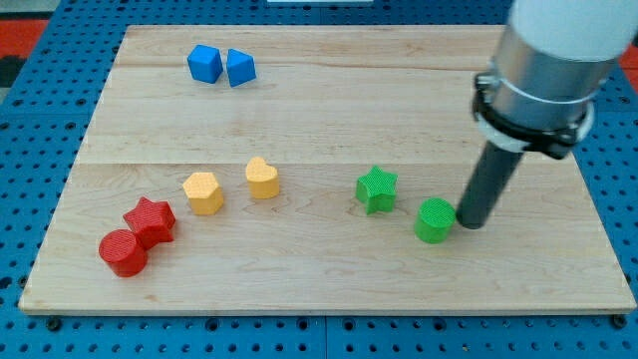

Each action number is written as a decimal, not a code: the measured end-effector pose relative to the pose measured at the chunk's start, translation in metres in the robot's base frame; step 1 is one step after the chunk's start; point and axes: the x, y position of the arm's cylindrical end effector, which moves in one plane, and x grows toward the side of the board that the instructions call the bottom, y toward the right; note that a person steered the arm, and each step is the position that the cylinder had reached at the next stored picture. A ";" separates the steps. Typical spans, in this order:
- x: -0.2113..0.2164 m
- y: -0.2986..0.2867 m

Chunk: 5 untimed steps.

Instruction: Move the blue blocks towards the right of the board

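Grey-white cylinder, black collar (clamp ring), dark rod, my tip (469, 223).

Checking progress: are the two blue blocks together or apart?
Together: the blue cube and the other blue block touch at the view's top left. My tip is far off, beside the green cylinder.

The carrying surface is a pale wooden board (319, 279) of joined planks, resting on a blue perforated base (30, 150). Eight plastic blocks lie directly on it:

- Top left — a blue cube (204, 63) touching a blue wedge-like block (240, 68).
- Lower left — a red cylinder (124, 252) touching a red star (151, 220).
- Centre — a yellow hexagonal block (203, 192) near a yellow heart (263, 178).
- Right of centre — a green star (377, 188) near a green cylinder (435, 219).
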 end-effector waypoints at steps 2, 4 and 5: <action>-0.005 -0.002; -0.117 0.016; -0.134 -0.092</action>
